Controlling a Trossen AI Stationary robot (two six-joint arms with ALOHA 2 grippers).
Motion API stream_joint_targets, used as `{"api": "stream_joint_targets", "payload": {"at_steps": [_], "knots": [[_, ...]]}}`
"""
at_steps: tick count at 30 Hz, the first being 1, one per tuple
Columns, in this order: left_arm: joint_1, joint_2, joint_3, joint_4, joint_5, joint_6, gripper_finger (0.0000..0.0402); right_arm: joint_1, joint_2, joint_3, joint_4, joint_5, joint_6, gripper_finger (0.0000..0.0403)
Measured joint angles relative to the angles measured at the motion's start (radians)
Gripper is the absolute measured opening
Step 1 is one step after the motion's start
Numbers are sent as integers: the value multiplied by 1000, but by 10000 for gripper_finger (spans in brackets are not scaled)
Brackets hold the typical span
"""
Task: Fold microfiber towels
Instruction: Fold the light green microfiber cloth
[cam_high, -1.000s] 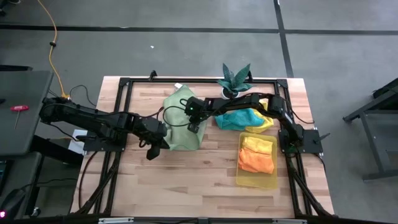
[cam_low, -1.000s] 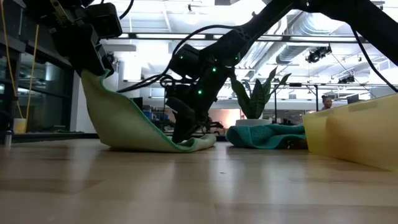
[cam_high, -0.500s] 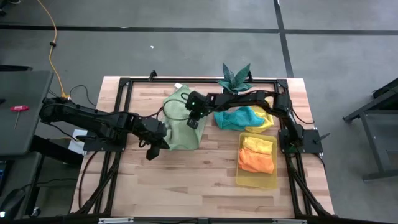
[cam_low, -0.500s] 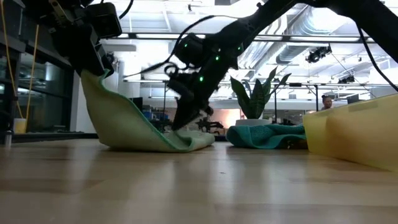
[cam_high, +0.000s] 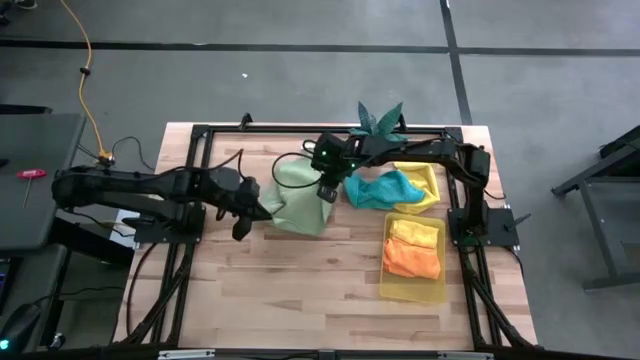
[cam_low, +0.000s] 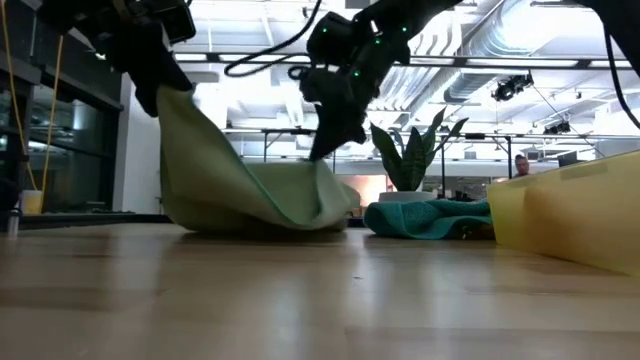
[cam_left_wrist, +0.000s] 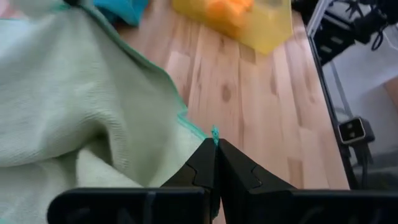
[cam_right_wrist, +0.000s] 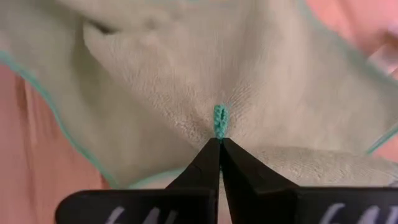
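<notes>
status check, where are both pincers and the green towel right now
Left pincer shut on pale green towel corner. Right pincer shut on its opposite edge, towel lifted and sagging between. Teal towel and yellow tray alongside, clear of it.

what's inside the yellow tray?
The tray holds an orange towel with a yellow towel beside it. Whether anything lies beneath them cannot be seen.

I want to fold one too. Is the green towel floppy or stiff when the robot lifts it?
Probably floppy: the green towel sags between the left gripper and right gripper, middle resting on the table. Likely light, since pinched corners hold it up.
</notes>
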Motion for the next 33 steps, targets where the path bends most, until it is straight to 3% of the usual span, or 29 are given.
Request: {"api": "stream_joint_targets", "payload": {"at_steps": [5, 11, 19, 26, 33], "knots": [[14, -4, 0, 1, 25, -1, 0, 38, 38, -45, -58, -17, 48, 0], [4, 15, 0, -1, 27, -7, 0, 84, 42, -169, 40, -66, 140, 0], [4, 61, 0, 1, 29, -1, 0, 100, 42, -196, 107, -65, 206, 5], [4, 75, 0, 2, 52, -6, 0, 86, 42, -170, 114, -79, 165, 72], [4, 75, 0, 2, 52, -7, 0, 95, 42, -163, 51, -87, 1, 127]]}}
